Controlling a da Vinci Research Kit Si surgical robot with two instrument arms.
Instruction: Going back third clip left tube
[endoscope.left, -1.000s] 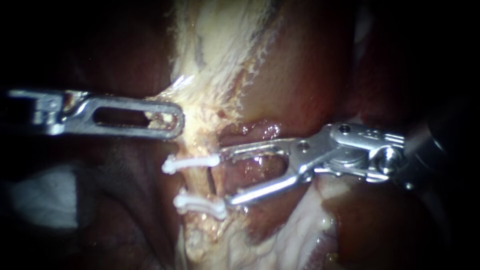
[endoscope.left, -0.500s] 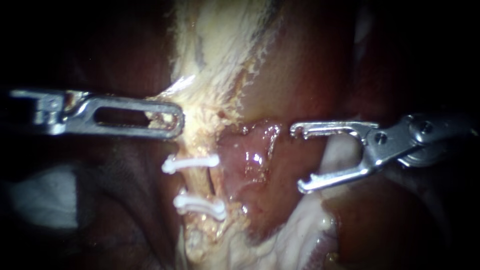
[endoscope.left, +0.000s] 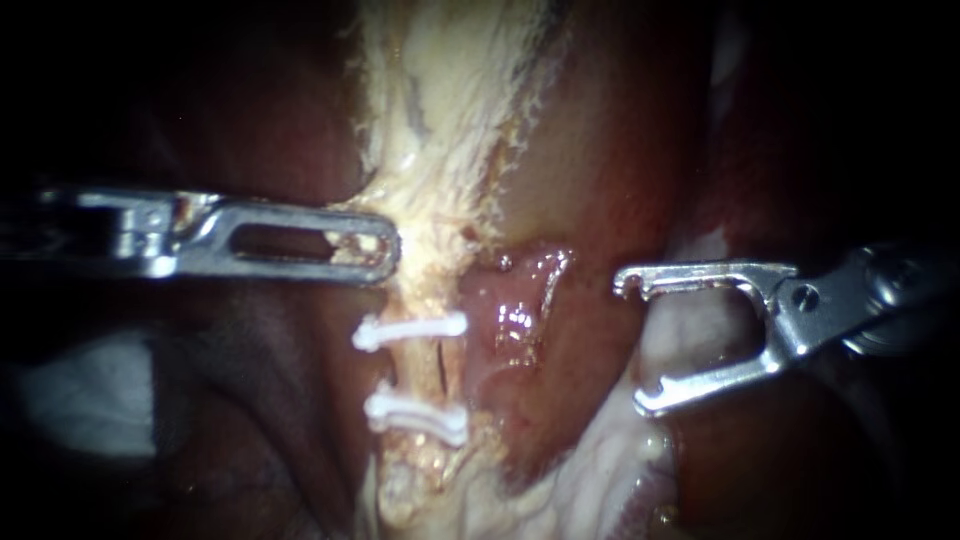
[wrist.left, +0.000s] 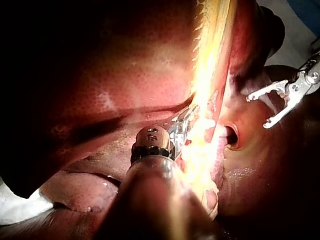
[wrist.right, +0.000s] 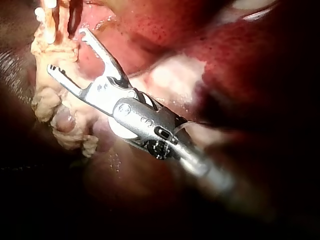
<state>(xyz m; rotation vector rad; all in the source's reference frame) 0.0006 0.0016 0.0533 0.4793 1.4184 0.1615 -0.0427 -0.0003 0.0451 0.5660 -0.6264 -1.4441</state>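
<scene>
A pale tube (endoscope.left: 415, 372) runs down the middle of the endoscope view and carries two white clips, an upper clip (endoscope.left: 410, 328) and a lower clip (endoscope.left: 420, 416). My left instrument (endoscope.left: 385, 250) comes in level from the left. Its slotted jaws are shut on the pale tissue just above the upper clip, and the left wrist view shows them buried in that pale strand (wrist.left: 182, 129). My right instrument (endoscope.left: 636, 345) hangs to the right of the tube, well apart from it, jaws wide open and empty. It also shows open in its own view (wrist.right: 67, 50) and in the left wrist view (wrist.left: 267, 107).
Dark red liver (endoscope.left: 610, 150) lies on both sides of the tube. A glistening pink hollow (endoscope.left: 515, 320) sits between the tube and the right jaws. Pale fatty tissue (endoscope.left: 450, 80) rises above, and more lies below the right jaws (endoscope.left: 590, 480). White gauze (endoscope.left: 80, 390) shows dimly at far left.
My right instrument has drawn back to the right, from open jaws at the tube between the two clips to well clear of it. The left instrument has drawn the tube and clips slightly to the right. The left instrument keeps its hold.
</scene>
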